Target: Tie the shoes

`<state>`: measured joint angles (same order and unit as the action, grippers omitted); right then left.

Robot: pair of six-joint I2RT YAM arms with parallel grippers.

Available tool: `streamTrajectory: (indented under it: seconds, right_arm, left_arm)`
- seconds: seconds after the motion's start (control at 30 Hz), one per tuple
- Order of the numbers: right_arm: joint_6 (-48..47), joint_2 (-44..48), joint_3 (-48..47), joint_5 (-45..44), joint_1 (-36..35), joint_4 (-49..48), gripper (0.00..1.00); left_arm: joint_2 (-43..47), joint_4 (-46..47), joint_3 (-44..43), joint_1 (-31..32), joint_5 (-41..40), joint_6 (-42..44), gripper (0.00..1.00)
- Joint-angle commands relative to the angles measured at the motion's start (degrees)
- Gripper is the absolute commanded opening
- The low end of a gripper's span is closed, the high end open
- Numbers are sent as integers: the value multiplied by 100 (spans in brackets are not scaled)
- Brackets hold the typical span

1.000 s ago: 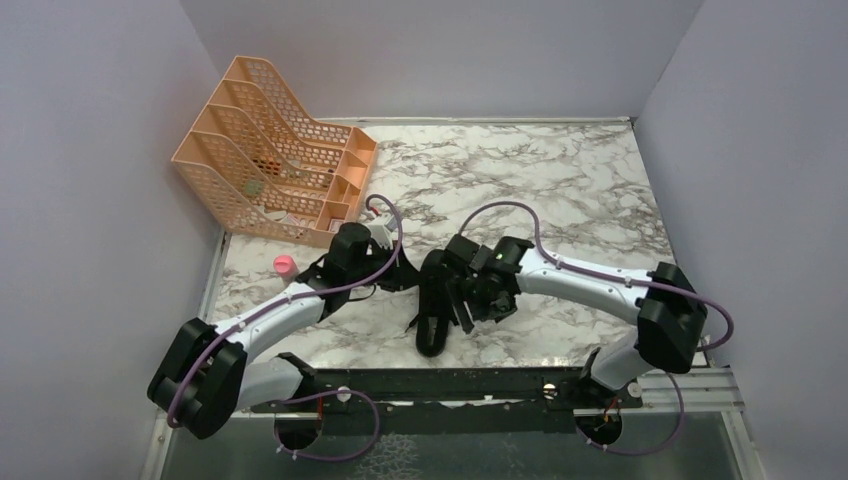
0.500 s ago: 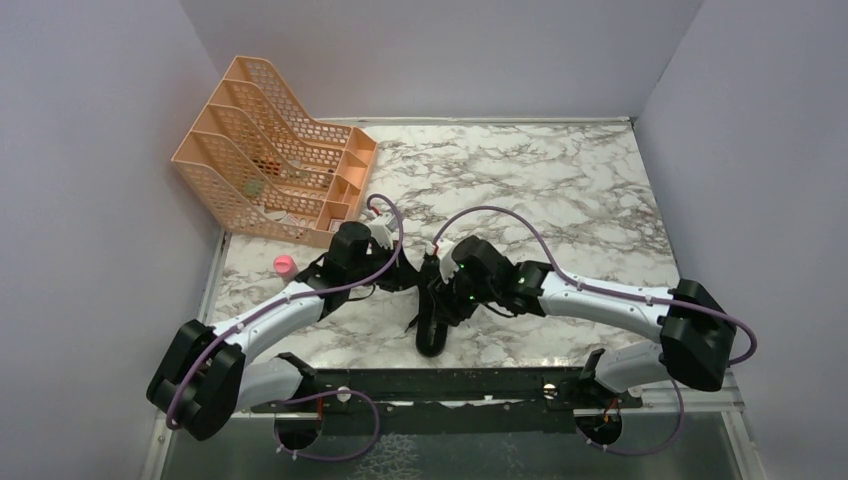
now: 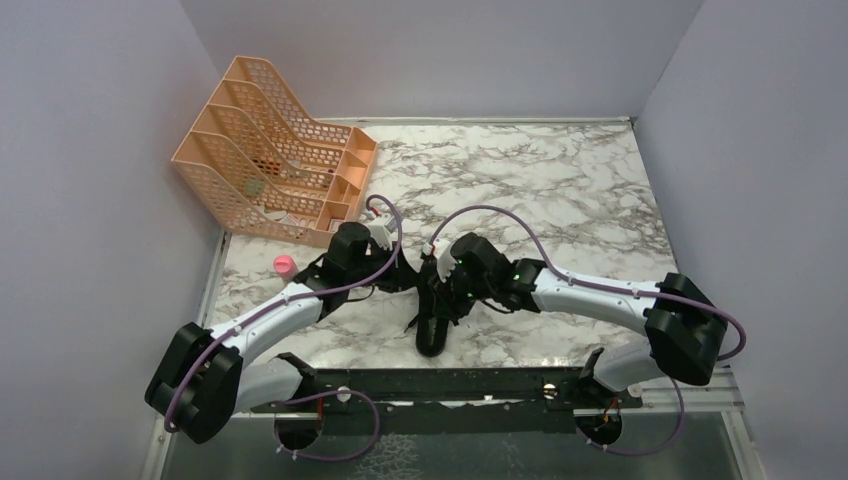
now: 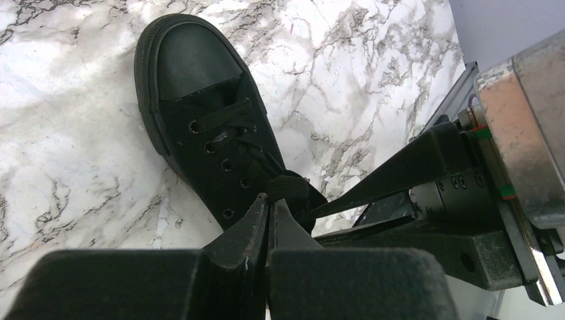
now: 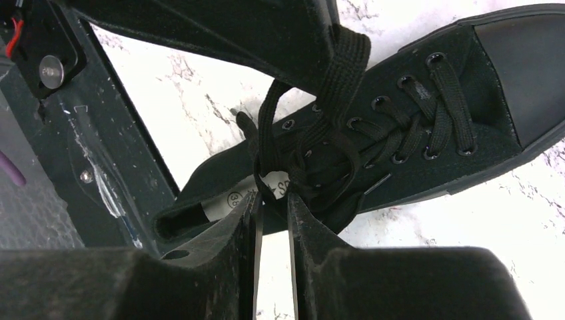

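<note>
The black shoe (image 3: pixel 432 330) lies on the marble table, toe away from the arms' bases. In the left wrist view its toe (image 4: pixel 193 60) points up-left. My left gripper (image 3: pixel 402 276) is shut on a black lace (image 4: pixel 291 191), with the fingertips (image 4: pixel 261 212) pressed together just left of the shoe's opening. My right gripper (image 3: pixel 446 292) hangs over the shoe's tongue. In the right wrist view its jaws (image 5: pixel 272 197) stand a narrow gap apart with a lace strand (image 5: pixel 264 150) between the tips. A flat lace (image 5: pixel 348 63) runs up into the left gripper above the shoe (image 5: pixel 426 127).
An orange mesh file rack (image 3: pixel 270 150) stands at the back left. A small pink object (image 3: pixel 284 265) lies beside the left arm. The black base rail (image 3: pixel 450 385) runs along the near edge, close to the shoe's heel.
My right gripper has swung left over the shoe's laces, closing to a narrow gap on a strand. The left gripper and the shoe have stayed put.
</note>
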<state>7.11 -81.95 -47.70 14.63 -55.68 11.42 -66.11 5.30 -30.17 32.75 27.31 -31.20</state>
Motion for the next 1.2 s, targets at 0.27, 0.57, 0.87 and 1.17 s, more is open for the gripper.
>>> streamTrajectory:
  seconds: [0.27,0.57,0.87,1.17]
  right_arm:
    - [-108,9,276,358,17,-276,25]
    - [1342,306,-209,42,21,728,1]
    - [2431,-119,-513,-129,22,1333,1]
    - [2914,3,-492,-272,53,1102,1]
  left_arm:
    - [150,-44,-156,29,-175,-9,0]
    - [411,-205,-59,29,-239,-141,0]
    - [1052,-314,354,90,-545,-726,0]
    - [1058,-989,296,188,-571,-821,0]
